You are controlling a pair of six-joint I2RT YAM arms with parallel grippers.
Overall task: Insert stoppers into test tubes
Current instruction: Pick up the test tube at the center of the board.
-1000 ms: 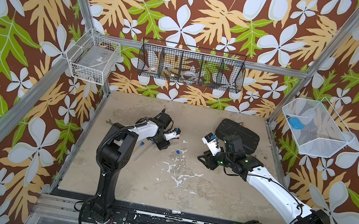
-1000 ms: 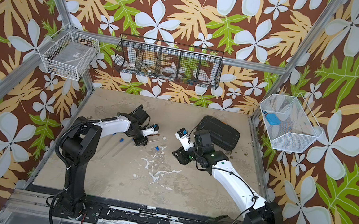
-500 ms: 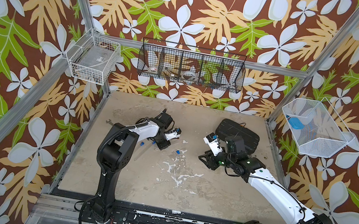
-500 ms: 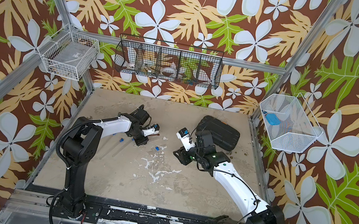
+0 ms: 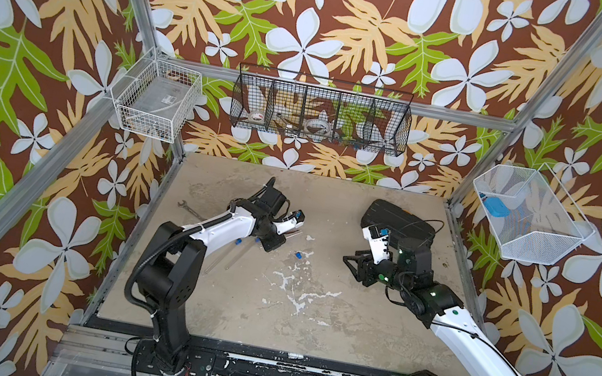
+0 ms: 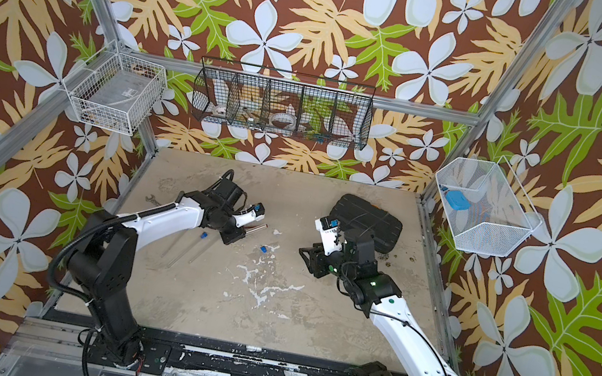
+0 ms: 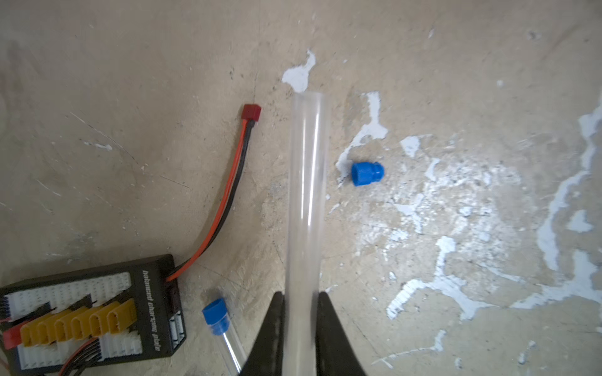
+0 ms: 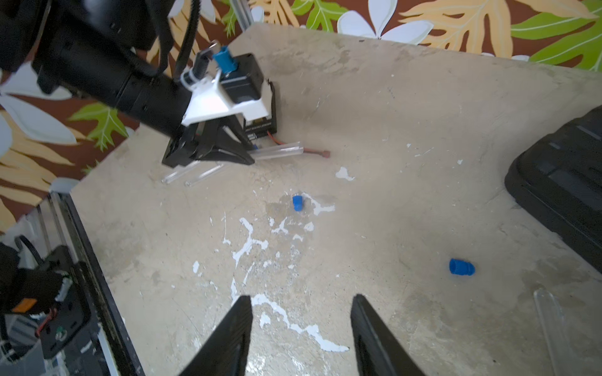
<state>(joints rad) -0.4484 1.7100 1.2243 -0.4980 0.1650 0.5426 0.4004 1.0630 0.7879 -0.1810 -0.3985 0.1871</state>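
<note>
My left tool (image 7: 301, 298) gripped a clear test tube (image 7: 308, 195), a stopper (image 7: 367, 174) beside it; my right tool (image 8: 301, 302) gaped, empty.

The scuffed beige tabletop (image 5: 308, 324), flaked white near its middle, carried a black case (image 5: 397, 223) at far right, a wrench (image 5: 190, 209) at left, a charging board (image 7: 91, 312) with its red-black lead (image 7: 228, 195), loose blue stoppers (image 8: 296, 202) and clear test tubes (image 8: 205, 174) lying flat.

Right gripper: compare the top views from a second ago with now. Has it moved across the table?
Yes. The right gripper has shifted slightly sideways toward the black case, away from the loose blue stopper.
</note>
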